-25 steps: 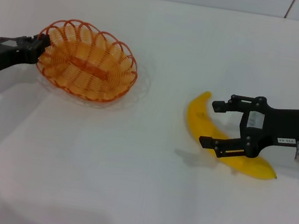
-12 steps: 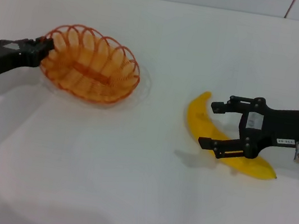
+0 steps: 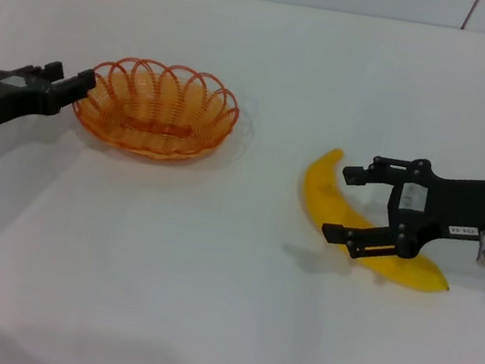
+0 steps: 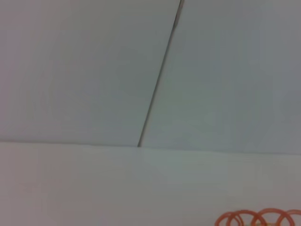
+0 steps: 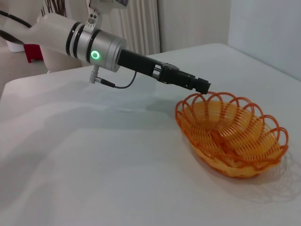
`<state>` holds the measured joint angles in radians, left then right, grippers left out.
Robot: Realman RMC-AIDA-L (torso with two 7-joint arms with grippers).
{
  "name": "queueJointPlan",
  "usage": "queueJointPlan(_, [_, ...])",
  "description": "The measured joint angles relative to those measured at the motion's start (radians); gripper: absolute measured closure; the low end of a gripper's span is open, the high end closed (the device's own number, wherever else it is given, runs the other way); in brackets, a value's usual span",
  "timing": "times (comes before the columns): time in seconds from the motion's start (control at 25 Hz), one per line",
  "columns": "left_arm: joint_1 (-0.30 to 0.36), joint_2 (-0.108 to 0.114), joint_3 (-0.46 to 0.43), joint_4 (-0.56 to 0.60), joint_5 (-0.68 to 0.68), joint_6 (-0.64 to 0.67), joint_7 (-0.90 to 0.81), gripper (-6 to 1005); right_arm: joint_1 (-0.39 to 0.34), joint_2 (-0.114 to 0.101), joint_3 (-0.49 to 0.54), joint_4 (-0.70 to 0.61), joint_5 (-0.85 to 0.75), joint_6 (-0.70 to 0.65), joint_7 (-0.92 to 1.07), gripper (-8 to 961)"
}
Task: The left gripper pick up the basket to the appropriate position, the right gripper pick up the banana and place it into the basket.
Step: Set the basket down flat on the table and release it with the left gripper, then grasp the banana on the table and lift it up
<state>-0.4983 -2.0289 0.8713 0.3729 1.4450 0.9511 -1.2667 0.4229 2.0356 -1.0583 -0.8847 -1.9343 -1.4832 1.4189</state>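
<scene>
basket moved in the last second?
Yes. The basket has levelled from a tilt and shifted toward the banana, which has stayed put. The left gripper has let go of its rim.

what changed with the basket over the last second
The oval orange wire basket, earlier tipped up on the left gripper's side, has come down to sit level on the white table and shifted slightly toward the right. The left gripper remains at its rim. The right gripper and curved yellow banana stayed put.
</scene>
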Motion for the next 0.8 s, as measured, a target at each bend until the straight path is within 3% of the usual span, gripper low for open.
queueJointPlan(0.24, [0.006,0.009,0.001,0.009,0.000,0.002,0.004,283,-0.004,0.000,0.000,0.000,-0.007,0.001,0.000,127])
queueJointPlan(0.48, [0.032,0.009,0.003,0.067,0.065,0.053,-0.005,171,-0.006,0.000,0.000,0.009,-0.008,0.001,0.000,129])
queueJointPlan(0.6, [0.061,0.001,0.003,0.128,0.102,0.086,-0.008,176,-0.006,0.000,0.002,0.011,-0.008,0.001,0.000,130])
queueJointPlan(0.8, [0.091,0.010,0.003,0.161,0.107,0.136,-0.010,183,-0.006,0.000,0.006,0.012,-0.008,0.001,0.000,131])
